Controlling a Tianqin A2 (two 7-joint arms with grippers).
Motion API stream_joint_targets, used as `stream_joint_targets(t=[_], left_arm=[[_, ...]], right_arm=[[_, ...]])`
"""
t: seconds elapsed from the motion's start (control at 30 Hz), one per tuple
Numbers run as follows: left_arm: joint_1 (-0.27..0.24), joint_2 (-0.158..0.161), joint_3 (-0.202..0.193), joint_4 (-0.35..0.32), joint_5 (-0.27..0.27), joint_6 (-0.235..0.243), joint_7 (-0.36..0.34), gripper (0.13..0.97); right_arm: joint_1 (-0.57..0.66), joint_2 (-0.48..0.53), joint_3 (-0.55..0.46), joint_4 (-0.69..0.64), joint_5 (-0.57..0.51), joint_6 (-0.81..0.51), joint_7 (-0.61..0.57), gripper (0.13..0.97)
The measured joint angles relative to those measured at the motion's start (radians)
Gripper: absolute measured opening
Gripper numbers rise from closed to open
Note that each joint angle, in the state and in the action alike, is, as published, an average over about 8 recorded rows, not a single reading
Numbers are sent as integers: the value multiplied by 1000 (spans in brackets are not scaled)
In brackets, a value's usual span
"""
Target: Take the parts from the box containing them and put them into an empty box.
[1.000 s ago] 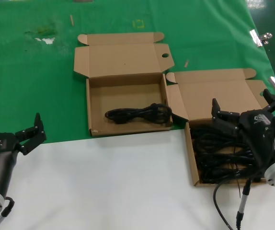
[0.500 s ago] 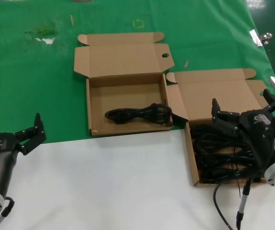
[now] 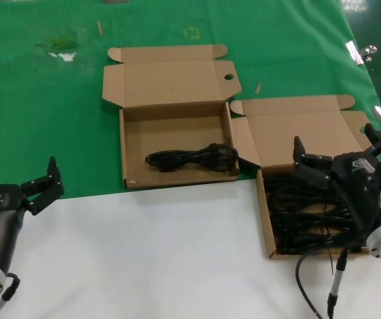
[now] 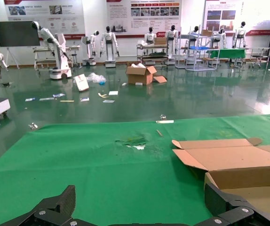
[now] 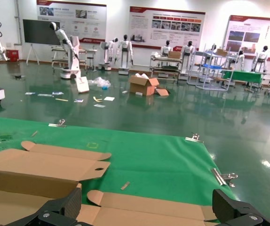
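The right box (image 3: 265, 219) holds a tangle of several black power cords (image 3: 303, 216). The left box (image 3: 123, 149), its twin with the lid open, holds one coiled black cord (image 3: 190, 158) near its front wall. My right gripper (image 3: 340, 151) is open and empty, hovering over the right box above the cords. Its wrist view shows the open lids (image 5: 172, 209) of both boxes between its fingers (image 5: 64, 207). My left gripper (image 3: 44, 178) is open and empty, parked at the left where the green cloth meets the white table; its wrist view shows the left box lid (image 4: 229, 157).
My right arm's own black cable, with a silver connector (image 3: 335, 279), hangs in front of the right box. Metal clips (image 3: 358, 51) hold the green cloth's right edge. Small bits of debris (image 3: 61, 48) lie on the cloth far left.
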Motion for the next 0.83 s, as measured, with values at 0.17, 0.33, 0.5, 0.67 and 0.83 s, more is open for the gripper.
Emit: stream_joint_targets(t=[0.17, 0.33, 0.5, 0.67, 0.83], left_arm=[[0, 0, 0, 0, 0, 0, 0, 966], [0, 0, 0, 0, 0, 0, 0, 966], [0, 0, 0, 0, 0, 0, 0, 966], [0, 0, 0, 0, 0, 0, 0, 966], [0, 0, 0, 0, 0, 0, 0, 966]], right_arm=[[0, 0, 0, 0, 0, 0, 0, 966], [0, 0, 0, 0, 0, 0, 0, 966], [0, 0, 0, 0, 0, 0, 0, 966], [0, 0, 0, 0, 0, 0, 0, 966], [0, 0, 0, 0, 0, 0, 0, 966]])
